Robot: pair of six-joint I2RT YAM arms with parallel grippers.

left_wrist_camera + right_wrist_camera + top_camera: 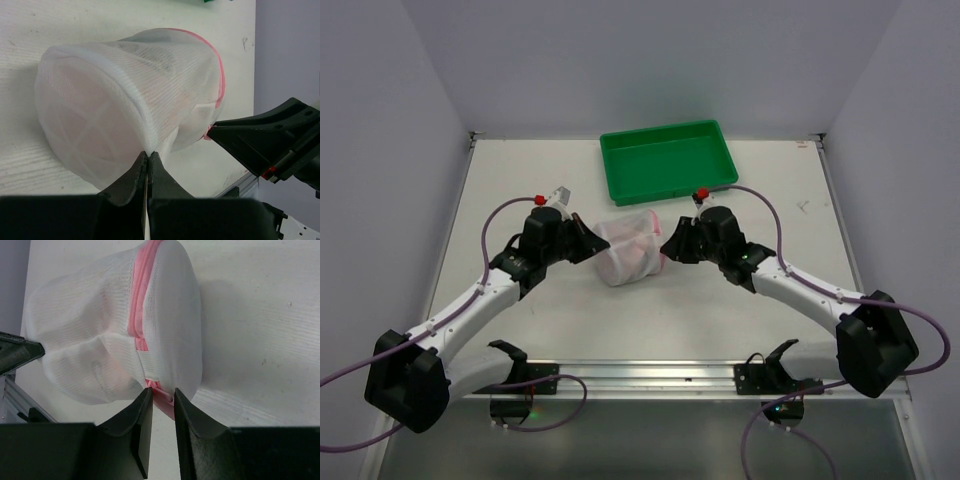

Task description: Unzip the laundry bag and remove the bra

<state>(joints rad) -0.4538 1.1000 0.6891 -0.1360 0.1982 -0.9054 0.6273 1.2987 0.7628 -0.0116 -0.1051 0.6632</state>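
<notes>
A round white mesh laundry bag with pink zipper trim (632, 248) lies on its side on the pale table (620, 320), near the middle of the overhead view. It sits just below the green rectangular plastic tray (665, 160), which stands in the upper centre, and the two do not touch. The black left gripper (597, 245) meets the laundry bag from the left of the frame and the black right gripper (670, 246) meets it from the right, so the bag sits between the two with both arms bent inward toward it. In the left wrist view the bag (130, 110) fills the centre as a squat drum shape, with its flat mesh disc facing the lower left and the pink trim curving along its right edge. The left gripper (149, 156) rises from the bottom of that frame with its fingers pressed almost together, nipping a small fold of white mesh at the bag's lower rim. The tip of the right gripper (214, 131) touches the pink trim at the right. In the right wrist view the bag (100, 340) occupies the upper left and centre, and the pink zipper band runs down its middle from the top edge. The right gripper (161, 394) holds a narrow gap, with a bunched piece of the pink band between its fingers, not yet gripped. The tip of the left gripper (30, 351) shows at the left edge, against the mesh. A faint pink tint shows through the mesh, but I cannot tell what is inside.
</notes>
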